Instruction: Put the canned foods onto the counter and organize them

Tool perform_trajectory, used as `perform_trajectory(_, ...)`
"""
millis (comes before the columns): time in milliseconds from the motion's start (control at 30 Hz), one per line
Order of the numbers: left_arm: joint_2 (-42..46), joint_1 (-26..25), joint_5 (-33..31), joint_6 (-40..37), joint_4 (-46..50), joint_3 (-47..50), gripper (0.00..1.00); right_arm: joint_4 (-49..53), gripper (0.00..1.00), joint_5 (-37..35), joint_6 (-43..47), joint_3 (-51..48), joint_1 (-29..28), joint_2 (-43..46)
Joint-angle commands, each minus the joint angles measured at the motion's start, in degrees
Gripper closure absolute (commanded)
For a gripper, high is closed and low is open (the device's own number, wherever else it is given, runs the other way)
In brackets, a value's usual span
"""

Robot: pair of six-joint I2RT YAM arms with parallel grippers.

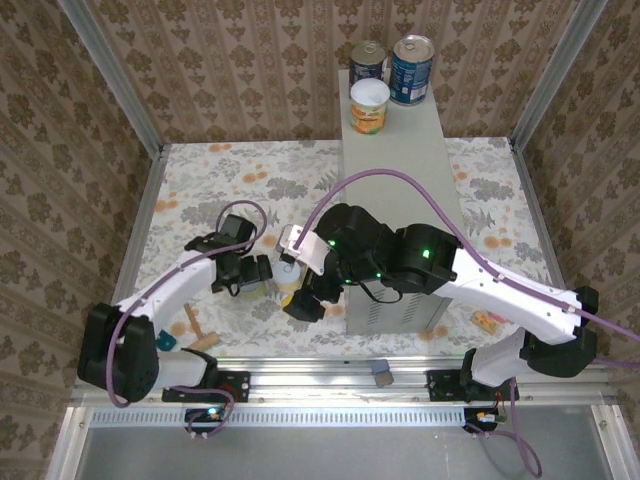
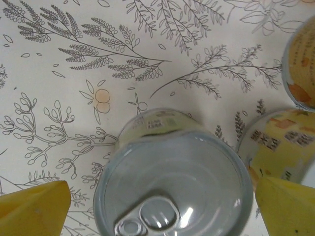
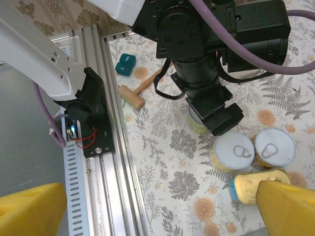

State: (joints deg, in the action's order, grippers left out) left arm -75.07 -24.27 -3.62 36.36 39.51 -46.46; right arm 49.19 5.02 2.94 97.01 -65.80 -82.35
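A yellow-labelled pull-tab can (image 2: pixel 172 167) stands on the floral tabletop (image 2: pixel 74 73) between the left gripper's (image 2: pixel 160 194) spread fingers. The right gripper (image 3: pixel 162 196) hangs wide open near the flat gold tin (image 3: pixel 256 183). Three cans (image 1: pixel 369 105) stand at the grey counter's (image 1: pixel 400 160) far end.

The white-and-black left arm (image 1: pixel 165 290) and white-and-black right arm (image 1: pixel 510 290) have smooth white links, black joint housings and small green lights. A looping purple cable (image 1: pixel 400 177) runs along each. The left tool (image 2: pixel 160 209) and right tool (image 3: pixel 160 209) carry blunt yellow fingers (image 3: pixel 32 209).
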Motion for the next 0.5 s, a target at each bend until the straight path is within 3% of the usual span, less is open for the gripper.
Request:
perform_trajectory(0, -1.6, 0.6, 0.2, 1.4, -0.2, 0.3, 0.04, -1.5, 0.00, -0.3, 1.1, -1.1, -0.3, 2.2)
perform_trajectory(467, -5.3, 1.6, 3.6, 0.8, -3.0, 1.4, 0.16, -2.9, 0.00, -1.3, 1.5, -2.9, -0.3, 2.2)
